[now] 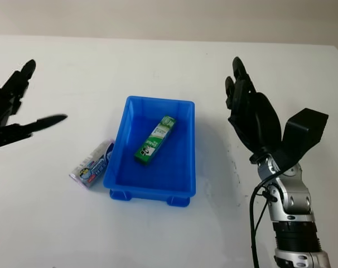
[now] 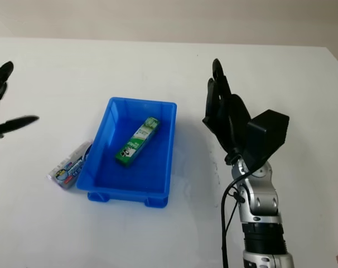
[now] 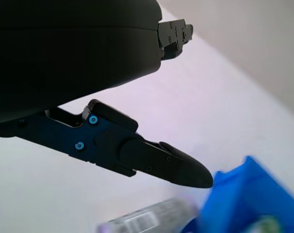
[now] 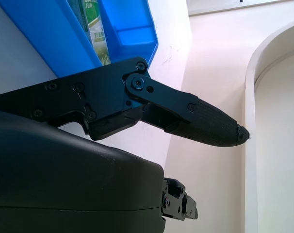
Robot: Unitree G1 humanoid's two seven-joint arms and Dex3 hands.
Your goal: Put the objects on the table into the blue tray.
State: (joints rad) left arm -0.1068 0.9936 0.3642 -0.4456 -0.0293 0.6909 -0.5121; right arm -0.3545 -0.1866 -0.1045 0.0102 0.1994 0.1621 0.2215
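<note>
A blue tray stands mid-table with a green toothpaste box lying inside it. A silver-and-blue tube pack lies on the table against the tray's left wall; the left wrist view catches it beside the tray's edge. My left hand hovers open at the far left, up and left of the pack. My right hand is raised open to the right of the tray, holding nothing. The right wrist view looks past its fingers to the tray and the green box.
The white table runs on around the tray. Its far edge meets a beige wall. My right forearm with its cable rises from the bottom right.
</note>
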